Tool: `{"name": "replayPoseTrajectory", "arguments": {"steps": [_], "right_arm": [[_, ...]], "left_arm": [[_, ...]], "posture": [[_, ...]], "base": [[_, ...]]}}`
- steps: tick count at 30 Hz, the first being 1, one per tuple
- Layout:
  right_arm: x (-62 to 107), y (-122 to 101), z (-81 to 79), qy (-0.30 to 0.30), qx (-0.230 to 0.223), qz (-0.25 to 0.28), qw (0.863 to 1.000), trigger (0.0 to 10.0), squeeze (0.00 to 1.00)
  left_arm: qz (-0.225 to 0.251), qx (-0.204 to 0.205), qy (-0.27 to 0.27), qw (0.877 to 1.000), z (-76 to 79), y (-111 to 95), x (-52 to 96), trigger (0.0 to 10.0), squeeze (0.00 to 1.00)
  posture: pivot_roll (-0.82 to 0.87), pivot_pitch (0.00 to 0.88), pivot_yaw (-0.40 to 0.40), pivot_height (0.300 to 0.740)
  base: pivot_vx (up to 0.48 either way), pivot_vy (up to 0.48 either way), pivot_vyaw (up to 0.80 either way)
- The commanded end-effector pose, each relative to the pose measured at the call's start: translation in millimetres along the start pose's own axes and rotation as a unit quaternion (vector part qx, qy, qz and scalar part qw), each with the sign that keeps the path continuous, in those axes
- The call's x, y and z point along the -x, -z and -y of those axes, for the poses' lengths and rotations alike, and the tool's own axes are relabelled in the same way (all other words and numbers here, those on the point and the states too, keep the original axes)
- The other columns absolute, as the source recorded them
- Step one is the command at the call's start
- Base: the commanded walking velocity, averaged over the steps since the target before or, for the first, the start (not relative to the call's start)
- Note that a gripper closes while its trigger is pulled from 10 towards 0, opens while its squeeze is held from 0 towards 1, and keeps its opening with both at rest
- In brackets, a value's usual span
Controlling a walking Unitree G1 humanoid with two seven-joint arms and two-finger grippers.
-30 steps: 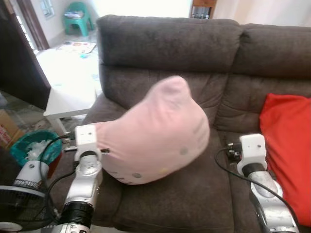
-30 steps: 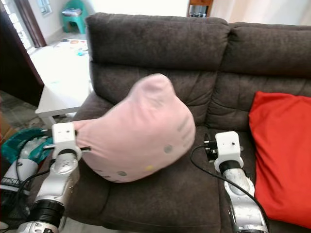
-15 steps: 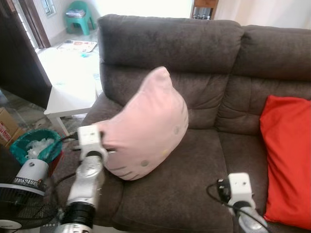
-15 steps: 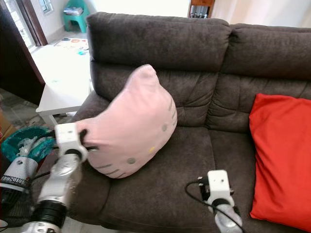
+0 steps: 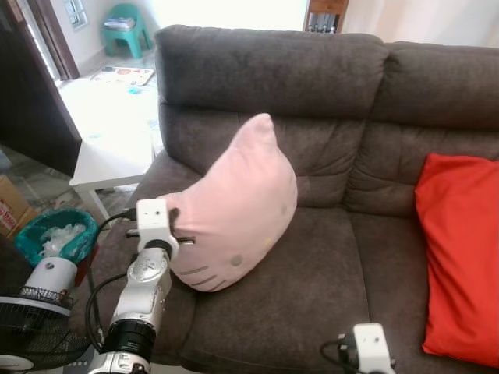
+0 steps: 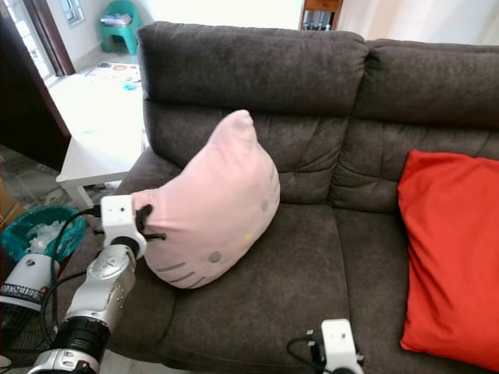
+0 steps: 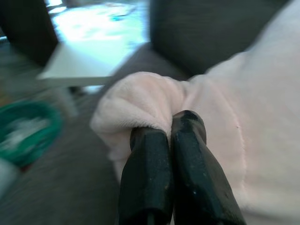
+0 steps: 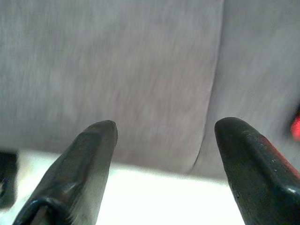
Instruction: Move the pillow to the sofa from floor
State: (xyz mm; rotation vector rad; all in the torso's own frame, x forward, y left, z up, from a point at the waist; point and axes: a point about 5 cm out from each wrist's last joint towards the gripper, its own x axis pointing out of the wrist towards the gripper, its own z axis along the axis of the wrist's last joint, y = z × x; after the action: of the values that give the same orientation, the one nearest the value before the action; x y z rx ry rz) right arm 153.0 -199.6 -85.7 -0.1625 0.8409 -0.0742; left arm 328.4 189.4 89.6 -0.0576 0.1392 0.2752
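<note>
Roughly centred in the left eye view, the pink pillow point(image 5: 234, 210) sits on the left seat of the dark grey sofa point(image 5: 327, 93), tilted, one pointed ear up toward 12 o'clock against the backrest, its base on the seat cushion. Left gripper point(image 5: 173, 231) is at the pillow's 9 o'clock edge, by the sofa's left armrest, silver arm running down to 7 o'clock. Red cushion point(image 5: 460, 257) leans at the sofa's 3 o'clock side, well apart from the pillow. White table point(image 5: 109, 156) at 10 o'clock beyond the armrest, teal bin point(image 5: 56, 234) and a fan point(image 5: 31, 312) at 8 o'clock on the floor, teal chair point(image 5: 125, 25) at 11 o'clock far back. Right arm's wrist block point(image 5: 371, 347) low at 5 o'clock, in front of the seat edge.

Right eye view: same layout; pillow on the seat with whisker marks and small dots on its face, left gripper's fingers dug into the pillow's corner at 9 o'clock.

Left wrist view: the two black fingers point(image 7: 147, 173) pressed together, pinching a bunched fold of the pink pillow fabric between the tips; sofa, table and bin are blurred behind.

Right wrist view: right gripper point(image 8: 164, 129) with fingers spread wide, nothing between them, grey sofa fabric blurred behind, a red sliver at the frame edge.
</note>
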Motion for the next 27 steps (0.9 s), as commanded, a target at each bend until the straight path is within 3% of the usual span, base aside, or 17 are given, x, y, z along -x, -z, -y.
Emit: {"name": "replayPoseTrajectory", "arguments": {"steps": [1,6,11,12,14,19,21,27], "right_arm": [[2.6,9.1,1.4,0.005,-0.002,-0.013,1.0,10.0,0.0],[5.3,16.8,1.1,0.004,-0.007,-0.022,1.0,10.0,0.0],[11.4,35.0,5.3,0.012,-0.005,-0.056,0.998,10.0,0.0],[11.4,35.0,5.3,0.012,-0.005,-0.056,0.998,10.0,0.0],[13.4,41.5,9.6,0.025,-0.042,-0.072,0.996,10.0,0.0],[14.5,45.0,11.4,0.032,-0.065,-0.082,0.994,10.0,0.0],[17.7,54.6,6.4,0.02,-0.111,-0.111,0.987,10.0,0.0],[19.8,59.2,-0.8,0.01,-0.122,-0.123,0.985,10.0,0.0]], "left_arm": [[0.023,0.009,-0.082,0.996,-27.5,-8.3,-2.6,10.0,0.0],[0.026,0.002,-0.081,0.996,-29.1,-8.0,-1.8,10.0,0.0],[-0.008,0.0,0.05,0.999,3.6,4.2,-0.2,10.0,0.0],[-0.008,0.0,0.05,0.999,3.6,4.2,-0.2,10.0,0.0],[0.008,-0.048,0.154,0.987,27.7,3.6,5.3,10.0,0.0],[0.02,-0.07,0.178,0.981,32.3,2.4,7.5,10.0,0.0],[0.052,-0.106,0.179,0.977,30.2,-3.0,9.0,10.0,0.0],[0.058,-0.129,0.193,0.971,27.1,-1.6,11.6,10.0,0.0]], "posture": [[0.02,0.017,-0.02,0.74],[0.02,0.017,-0.02,0.74],[0.02,0.007,-0.02,0.74],[0.02,0.007,-0.02,0.74],[0.02,0.0,-0.017,0.74],[0.02,0.0,-0.017,0.74],[0.03,0.001,-0.014,0.74],[0.02,0.006,-0.011,0.74]], "base": [[0.0,0.0,0.0],[0.0,0.0,0.0],[0.0,0.0,0.0],[0.0,0.0,0.0],[0.0,0.0,0.0],[0.0,0.0,0.0],[0.0,0.0,0.0],[0.0,0.0,0.0]]}}
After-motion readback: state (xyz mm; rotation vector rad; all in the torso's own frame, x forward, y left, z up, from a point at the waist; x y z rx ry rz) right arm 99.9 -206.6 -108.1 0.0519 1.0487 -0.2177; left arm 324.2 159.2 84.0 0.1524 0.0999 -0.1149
